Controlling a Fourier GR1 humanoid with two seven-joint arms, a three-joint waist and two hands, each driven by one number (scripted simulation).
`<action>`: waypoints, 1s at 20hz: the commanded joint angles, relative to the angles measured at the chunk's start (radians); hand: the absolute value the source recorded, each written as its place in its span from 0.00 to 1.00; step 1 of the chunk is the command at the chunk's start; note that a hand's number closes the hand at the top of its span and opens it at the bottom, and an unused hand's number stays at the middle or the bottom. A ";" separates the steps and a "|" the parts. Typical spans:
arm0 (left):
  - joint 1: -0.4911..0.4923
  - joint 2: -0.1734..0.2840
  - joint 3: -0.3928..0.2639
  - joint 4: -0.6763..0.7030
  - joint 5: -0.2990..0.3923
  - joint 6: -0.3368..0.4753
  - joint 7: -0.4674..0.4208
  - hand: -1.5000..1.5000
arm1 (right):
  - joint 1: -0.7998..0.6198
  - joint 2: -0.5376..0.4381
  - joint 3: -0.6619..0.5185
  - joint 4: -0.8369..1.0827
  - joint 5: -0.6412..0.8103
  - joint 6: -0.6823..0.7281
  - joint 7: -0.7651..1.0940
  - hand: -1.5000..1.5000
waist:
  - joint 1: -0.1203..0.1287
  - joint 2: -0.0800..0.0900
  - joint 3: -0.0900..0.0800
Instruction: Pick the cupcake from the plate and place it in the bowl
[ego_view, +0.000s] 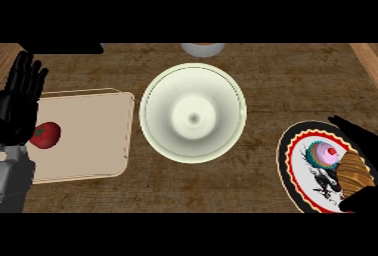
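The right hand (353, 131) is seen at four o'clock, over the plate (295, 172); whether its fingers are curled cannot be told. Just beside it lies the cupcake (325, 152), touching a croissant (356, 172). The croissant could be knocked or taken by mistake. The bowl (193, 112) waits at centre. At nine o'clock the left hand (21, 97) is held spread.

Pink-frosted cupcake (324, 153) on patterned plate (298, 165), right of cream bowl (193, 113)
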 joint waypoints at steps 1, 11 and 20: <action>0.080 0.004 0.028 -0.026 0.009 -0.047 -0.048 0.50 | 0.049 0.064 0.047 -0.021 0.087 -0.014 0.004 0.00 | 0.000 -0.001 0.000; -0.026 -0.015 0.062 0.102 -0.017 -0.056 -0.091 0.50 | -0.057 0.148 0.042 0.156 0.190 0.001 -0.062 0.00 | -0.002 0.001 0.000; 0.038 -0.066 0.018 -0.038 -0.066 -0.029 -0.017 0.50 | -0.040 0.161 -0.032 0.268 0.254 -0.002 -0.141 0.00 | -0.002 0.000 0.000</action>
